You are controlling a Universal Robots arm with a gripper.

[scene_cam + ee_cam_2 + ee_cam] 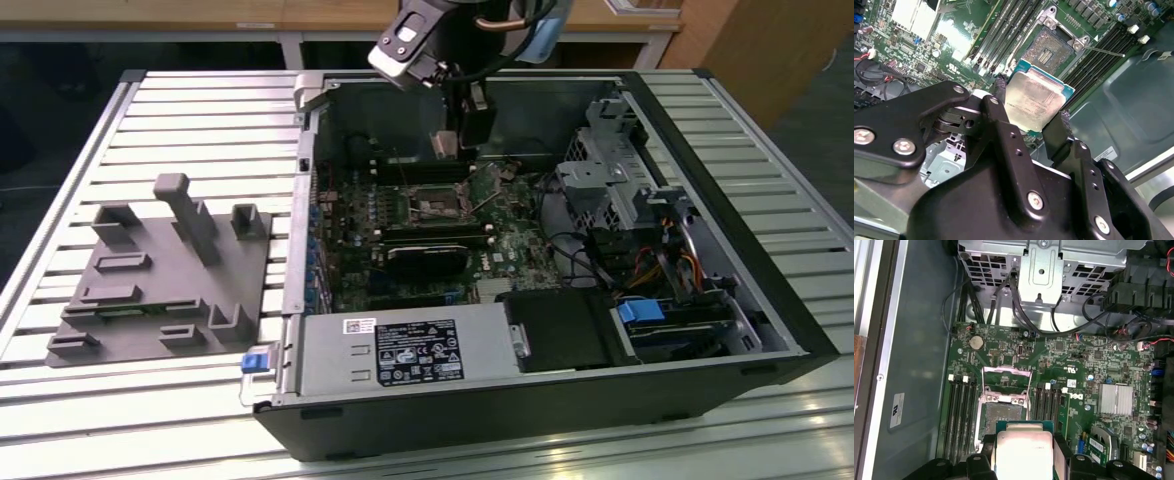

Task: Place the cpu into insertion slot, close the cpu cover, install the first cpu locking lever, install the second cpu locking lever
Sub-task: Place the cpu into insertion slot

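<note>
My gripper point(1031, 107) is shut on the cpu point(1036, 97), a flat square chip with a silver top and green edge, pinched at two opposite sides. In the exterior view the gripper point(454, 150) hangs inside the open computer case with the cpu point(442, 143) above the board. The insertion slot point(1051, 47) lies open just beyond the chip, its dark pin field bare. In the first wrist view the cpu point(1024, 450) hovers beside the insertion slot point(1003, 416), and the cpu cover point(1006, 384) is swung up and back. A thin locking lever point(1106, 51) sticks out beside the socket.
Long black memory slots point(961, 410) flank the socket on both sides. A finned heatsink point(1115, 399) sits on the board, and a metal drive cage point(1041, 270) with cables stands at its far end. A grey fixture point(160, 270) rests on the slatted table at the exterior view's left.
</note>
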